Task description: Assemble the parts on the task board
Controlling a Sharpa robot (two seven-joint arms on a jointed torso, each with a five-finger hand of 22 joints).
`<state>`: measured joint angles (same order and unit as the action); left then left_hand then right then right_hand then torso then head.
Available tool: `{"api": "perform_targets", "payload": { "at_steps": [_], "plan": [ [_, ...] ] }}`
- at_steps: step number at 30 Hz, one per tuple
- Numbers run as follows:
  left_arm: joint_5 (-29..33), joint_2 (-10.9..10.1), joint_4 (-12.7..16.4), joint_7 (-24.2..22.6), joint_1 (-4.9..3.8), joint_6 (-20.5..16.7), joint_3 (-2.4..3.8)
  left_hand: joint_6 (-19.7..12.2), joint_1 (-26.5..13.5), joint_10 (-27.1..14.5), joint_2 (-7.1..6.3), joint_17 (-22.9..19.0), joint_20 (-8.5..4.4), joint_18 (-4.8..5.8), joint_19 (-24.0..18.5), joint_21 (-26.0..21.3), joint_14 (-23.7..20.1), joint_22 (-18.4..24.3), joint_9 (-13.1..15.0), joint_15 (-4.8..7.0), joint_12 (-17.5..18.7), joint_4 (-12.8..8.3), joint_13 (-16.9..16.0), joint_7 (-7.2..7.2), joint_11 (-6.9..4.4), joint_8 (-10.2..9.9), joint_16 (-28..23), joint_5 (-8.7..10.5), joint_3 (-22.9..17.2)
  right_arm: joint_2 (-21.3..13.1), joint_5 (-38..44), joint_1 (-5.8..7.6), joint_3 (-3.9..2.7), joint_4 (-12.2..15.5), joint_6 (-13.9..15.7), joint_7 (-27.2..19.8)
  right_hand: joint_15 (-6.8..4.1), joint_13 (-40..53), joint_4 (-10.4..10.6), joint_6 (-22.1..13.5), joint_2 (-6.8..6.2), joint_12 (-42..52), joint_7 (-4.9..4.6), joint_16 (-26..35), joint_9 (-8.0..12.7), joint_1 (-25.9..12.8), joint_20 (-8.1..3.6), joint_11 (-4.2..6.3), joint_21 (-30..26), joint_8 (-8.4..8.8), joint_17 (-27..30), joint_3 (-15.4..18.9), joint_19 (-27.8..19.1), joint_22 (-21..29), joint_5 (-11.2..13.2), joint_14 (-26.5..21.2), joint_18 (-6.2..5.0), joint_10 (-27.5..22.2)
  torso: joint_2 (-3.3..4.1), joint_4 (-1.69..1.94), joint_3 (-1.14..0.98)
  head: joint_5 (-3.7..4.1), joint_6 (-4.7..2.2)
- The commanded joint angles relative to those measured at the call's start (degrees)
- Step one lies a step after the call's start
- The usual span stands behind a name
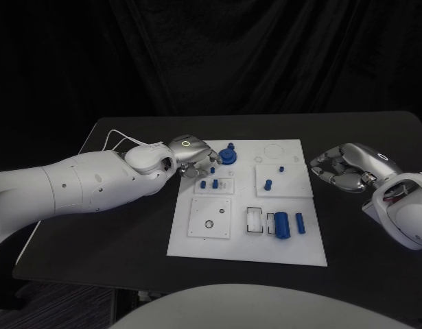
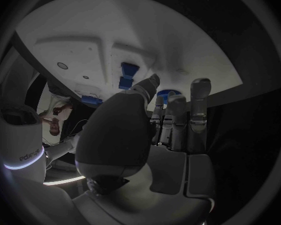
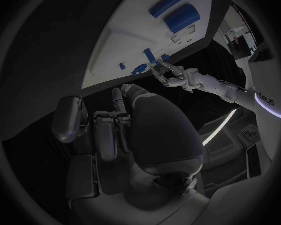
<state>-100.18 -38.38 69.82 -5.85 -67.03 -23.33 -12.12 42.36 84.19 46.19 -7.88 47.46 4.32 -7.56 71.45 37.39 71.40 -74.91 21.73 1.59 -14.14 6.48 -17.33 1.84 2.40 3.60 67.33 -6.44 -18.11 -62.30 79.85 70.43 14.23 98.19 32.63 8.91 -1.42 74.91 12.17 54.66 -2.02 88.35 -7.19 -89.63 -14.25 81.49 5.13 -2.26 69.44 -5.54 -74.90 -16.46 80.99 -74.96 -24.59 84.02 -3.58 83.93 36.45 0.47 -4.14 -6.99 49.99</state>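
Observation:
The white task board (image 1: pixel 250 240) lies in the middle of the black table. A blue round part (image 1: pixel 228 157) stands near its far left corner. My left hand (image 1: pixel 193 156) hovers at that corner, fingers bent down beside the round part, with nothing plainly held. In the left wrist view its fingers (image 2: pixel 178 115) reach toward the board (image 2: pixel 115 40) and a blue piece (image 2: pixel 169 93) shows just past the tips. My right hand (image 1: pixel 349 168) hangs off the board's right edge, fingers loosely bent and empty. Small blue pegs (image 1: pixel 211 184) and two blue cylinders (image 1: pixel 281 224) sit on the board.
A white cable (image 1: pixel 116 139) runs over the table behind my left arm. Another blue peg (image 1: pixel 268 184) stands in the square plate right of centre. The right wrist view shows the cylinders (image 3: pixel 181 17) on the board (image 3: pixel 134 25) and my left hand (image 3: pixel 168 75) beyond it.

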Motion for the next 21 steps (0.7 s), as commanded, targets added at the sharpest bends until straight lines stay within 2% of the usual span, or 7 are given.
{"api": "perform_targets", "payload": {
  "at_steps": [1, 8, 11, 13, 17, 18, 21],
  "plan": [
    [0.03, -0.62, -0.06, 0.11, 0.08, -6.28, 0.04, -0.61, 0.08, -0.18, -0.44, 0.14, 0.1, -1.06, -0.02, -0.05, -0.21, -2.89, -0.15, 0.07, -0.27, 0.11, -0.12, 0.12, -0.12, -0.02, 0.1, 0.24, 0.44, -0.15, 0.17, -0.12, -0.05, 0.25, -0.42, 0.26, 0.2, 12.4, -0.12, 0.33, 0.07, -0.33, -0.09, 0.27, -0.06, 0.42, -0.16, -0.29, -0.32, 0.06, -14.25, -0.11, -0.39, -8.41, -0.33, 5.6, -1.11, 4.23, 0.0, -0.02, 0.01, 0.06, 0.01],
    [0.03, -3.47, 0.35, -0.69, 0.08, -13.27, 0.04, 0.38, 0.27, 0.3, -0.32, 0.32, 0.06, -0.92, 0.6, 0.59, -0.02, -3.19, -0.38, 0.23, -1.35, 0.42, -0.47, 0.32, -0.37, 0.58, 0.33, 0.21, 0.86, -0.57, 0.17, -0.04, -0.06, 0.87, -0.76, 0.25, 0.2, 12.09, -0.15, 0.35, 0.06, -0.55, -0.08, 0.49, -0.06, 0.42, -0.16, -0.28, -0.75, 0.05, -13.97, -0.13, -0.58, -8.29, -0.32, 5.47, -1.2, 4.02, 0.01, 0.04, 0.02, 0.04, 0.01],
    [4.54, -6.46, 2.13, -3.54, 0.08, -17.31, 0.04, 3.4, 0.94, -0.32, -0.36, -3.27, 0.16, -1.59, -1.91, -5.42, -2.95, -2.2, -0.7, 0.64, -3.19, 1.19, -0.79, 0.84, -1.47, 1.45, -2.09, -0.08, 0.52, -0.92, 0.16, 0.76, -0.06, 1.7, -1.75, 0.27, -0.73, 7.8, -1.06, 4.15, -0.93, -4.1, 1.22, 4.21, -1.5, 0.57, -0.67, 0.87, -7.87, -2.23, -9.53, 0.21, -3.83, -6.0, -0.11, 3.24, -2.58, 0.8, 0.03, 0.07, 0.08, -1.28, 0.01],
    [11.57, -8.36, 3.31, -7.01, 0.07, -18.55, 0.04, 5.26, 1.84, -1.08, -0.46, -6.43, 0.42, -2.07, -4.76, -10.49, -6.4, -1.42, -0.86, 0.73, -4.4, 1.51, -1.11, -0.11, -1.9, 1.97, -4.28, -1.41, 0.09, -0.87, 0.16, 1.8, -0.07, 1.96, -3.26, 0.83, -0.91, 5.25, -1.44, 4.07, -1.45, -6.47, 1.4, 6.28, -2.39, 0.43, -1.12, 1.11, -12.22, -2.55, -7.35, 0.52, -5.52, -4.42, 0.21, 2.14, -3.3, -1.06, 0.02, 0.07, 0.14, -2.38, 0.01],
    [28.28, -11.72, 5.36, -15.49, 0.06, -17.08, 0.03, 6.29, 1.45, -6.68, -0.11, -12.34, 2.13, -1.97, -12.69, -18.63, -18.94, -0.91, -2.08, -2.1, -8.25, 2.97, -2.45, -3.86, 1.08, 1.29, -9.93, -5.03, 1.18, 0.11, 0.16, 4.62, -0.07, 1.58, -8.1, 2.71, -0.49, -2.82, -1.22, 3.28, -2.23, -14.71, 1.13, 12.52, -3.3, 0.17, -0.76, 0.56, -24.29, -2.45, -1.31, 0.28, -10.82, 0.01, 1.38, -1.62, -5.12, -8.41, -0.03, -0.01, 0.26, -3.72, 0.01],
    [33.49, -12.62, 6.02, -17.92, 0.06, -15.62, 0.03, 6.43, 1.41, -7.47, 0.16, -13.26, 2.4, -1.84, -14.18, -19.51, -21.32, -0.93, -2.25, -2.8, -9.05, 3.29, -2.69, -4.44, 0.91, 1.2, -11.67, -5.64, 1.54, 0.6, 0.16, 5.41, -0.06, 1.27, -9.48, 3.1, -0.13, -8.59, -1.29, 3.41, -2.81, -21.2, 0.88, 23.51, -3.71, 0.54, -0.49, 0.21, -34.04, -2.64, 9.36, -0.28, -15.62, 3.67, 1.42, -8.55, -6.6, -14.97, -0.04, -0.05, 0.29, -3.86, 0.01],
    [50.0, -14.73, 8.18, -24.22, 0.05, -9.39, 0.03, 5.95, 0.43, -11.4, 1.87, -16.38, 3.52, -0.83, -19.99, -22.84, -29.56, -0.7, -2.91, -5.03, -10.67, 5.24, -2.98, -5.08, 1.68, 0.55, -17.43, -6.61, 2.54, 2.5, 0.29, 7.45, -0.06, -0.23, -13.64, 3.99, 0.17, -15.75, -2.7, 4.96, -3.52, -29.24, 0.87, 32.85, -5.39, 2.31, -0.16, 0.13, -38.61, -4.09, 17.86, -1.51, -17.59, 6.04, -1.17, -13.92, -6.88, -22.47, -0.03, -0.17, 0.34, -3.75, 0.01]
  ]
}}
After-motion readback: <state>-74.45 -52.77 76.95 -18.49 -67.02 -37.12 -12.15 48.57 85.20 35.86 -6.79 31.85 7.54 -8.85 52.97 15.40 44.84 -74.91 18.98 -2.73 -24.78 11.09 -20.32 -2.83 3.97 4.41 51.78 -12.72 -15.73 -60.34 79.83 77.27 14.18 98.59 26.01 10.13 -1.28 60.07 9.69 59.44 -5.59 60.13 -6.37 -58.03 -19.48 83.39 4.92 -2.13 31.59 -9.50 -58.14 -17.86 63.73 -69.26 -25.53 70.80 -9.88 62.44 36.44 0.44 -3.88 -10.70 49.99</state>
